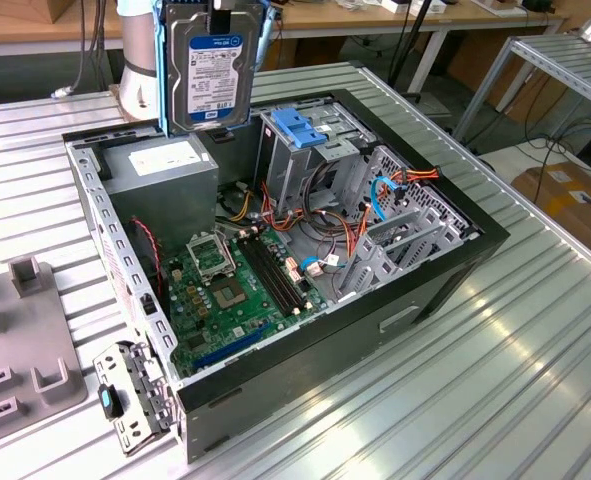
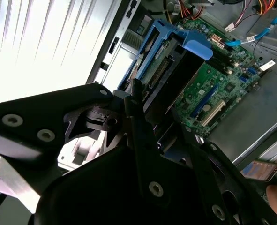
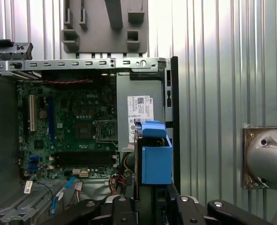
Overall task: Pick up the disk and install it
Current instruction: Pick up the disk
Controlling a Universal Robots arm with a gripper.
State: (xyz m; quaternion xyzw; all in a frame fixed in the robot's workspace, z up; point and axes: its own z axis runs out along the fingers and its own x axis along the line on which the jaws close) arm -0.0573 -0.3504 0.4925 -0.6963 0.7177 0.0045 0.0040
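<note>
The disk (image 1: pixel 211 72) hangs upright above the back of the open computer case (image 1: pixel 415 290), its white-and-blue label facing the exterior view and light-blue rails down its sides. My gripper (image 3: pixel 152 199) is shut on its upper edge. In both wrist views the black fingers (image 2: pixel 139 123) clamp the blue carrier (image 3: pixel 156 157), and the disk (image 2: pixel 173 65) is seen edge-on over the motherboard. It sits over the power-supply box (image 1: pixel 165 168), to the exterior view's left of the grey drive cage (image 1: pixel 310 155), touching nothing below.
A blue handle piece (image 1: pixel 300 126) tops the drive cage. The motherboard (image 1: pixel 230 290) lies in the case floor, with orange and blue cables (image 1: pixel 385 195) around it. A grey fixture (image 1: pixel 25 345) stands on the ribbed metal table (image 1: pixel 495 380) at the exterior view's left, and the arm's base (image 1: pixel 140 60) behind.
</note>
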